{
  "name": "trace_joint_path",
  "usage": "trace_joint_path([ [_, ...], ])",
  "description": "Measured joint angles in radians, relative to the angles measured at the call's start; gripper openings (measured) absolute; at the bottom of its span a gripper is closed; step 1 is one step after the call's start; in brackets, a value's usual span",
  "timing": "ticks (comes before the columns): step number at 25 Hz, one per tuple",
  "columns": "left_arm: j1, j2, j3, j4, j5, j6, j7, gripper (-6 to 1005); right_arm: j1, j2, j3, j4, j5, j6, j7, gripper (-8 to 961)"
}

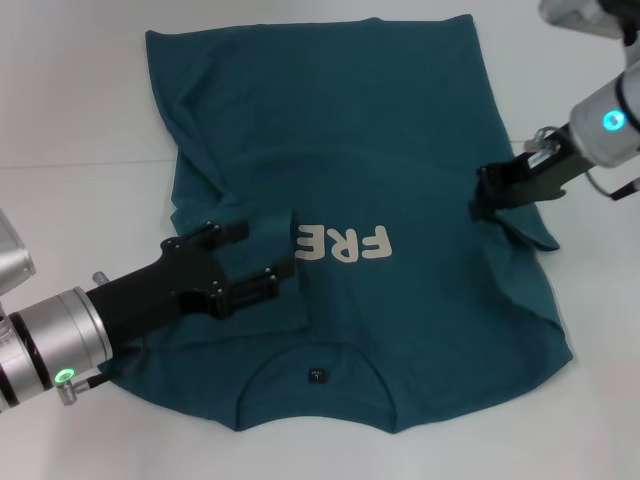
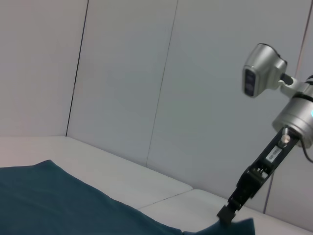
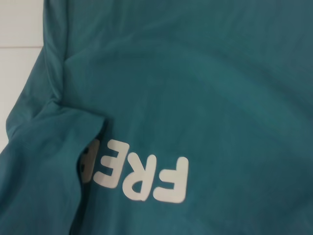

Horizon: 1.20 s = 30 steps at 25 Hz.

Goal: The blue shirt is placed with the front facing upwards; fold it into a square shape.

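Observation:
The blue shirt (image 1: pixel 400 130) lies flat on the white table (image 1: pixel 70 90), collar and dark label (image 1: pixel 317 376) nearest me. Its left sleeve is folded inward over the front and hides part of the white print (image 1: pixel 345 243), which reads "FRE" (image 3: pixel 146 176). My left gripper (image 1: pixel 270 250) rests over that folded flap, its black fingers open and spread. At the shirt's right sleeve, my right gripper (image 1: pixel 482 205) is shut on the cloth. The left wrist view shows the right gripper (image 2: pixel 226 214) pinching a small raised peak of the shirt (image 2: pixel 58 200).
Bare white table surrounds the shirt, with a seam line (image 1: pixel 80 163) running across on the left. Grey wall panels (image 2: pixel 122 73) stand behind the table. The shirt's hem (image 1: pixel 300 28) reaches near the far edge of the head view.

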Motion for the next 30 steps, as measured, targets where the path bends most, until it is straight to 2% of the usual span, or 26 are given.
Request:
trace_joint_path([
  [6,0.001,0.000,0.000,0.000,0.000,0.000,0.006,875,0.023,0.027,-0.008,0.062,0.009,0.084,-0.005,23],
  [10,0.002,0.000,0.000,0.000,0.000,0.000,0.006,875,0.016,0.049,-0.010,0.055,0.026,0.097,-0.013,50],
  [13,0.004,0.000,0.000,0.000,0.000,0.001,0.006,875,-0.003,0.048,-0.008,0.037,0.064,0.085,-0.014,71],
  [14,0.004,0.000,0.000,0.000,0.000,0.002,0.005,875,-0.011,0.045,-0.006,0.032,0.073,0.082,-0.014,109],
  [17,0.004,0.000,0.001,0.000,0.000,0.002,0.005,876,-0.060,0.028,0.002,0.005,0.089,0.085,0.005,221],
  [21,0.006,0.000,0.000,-0.001,0.000,0.002,0.006,876,-0.151,-0.026,0.076,0.018,0.139,0.128,0.029,375],
  [25,0.006,0.000,0.000,-0.001,0.000,0.002,0.006,876,-0.238,-0.066,0.140,0.044,0.255,0.172,0.027,534],
  [26,0.006,0.000,0.000,-0.001,0.000,0.002,0.006,876,-0.267,-0.077,0.149,0.051,0.294,0.191,0.025,703],
  [30,0.002,0.000,0.003,-0.001,0.000,0.001,0.006,876,-0.290,-0.084,0.151,0.070,0.313,0.228,0.019,703],
])
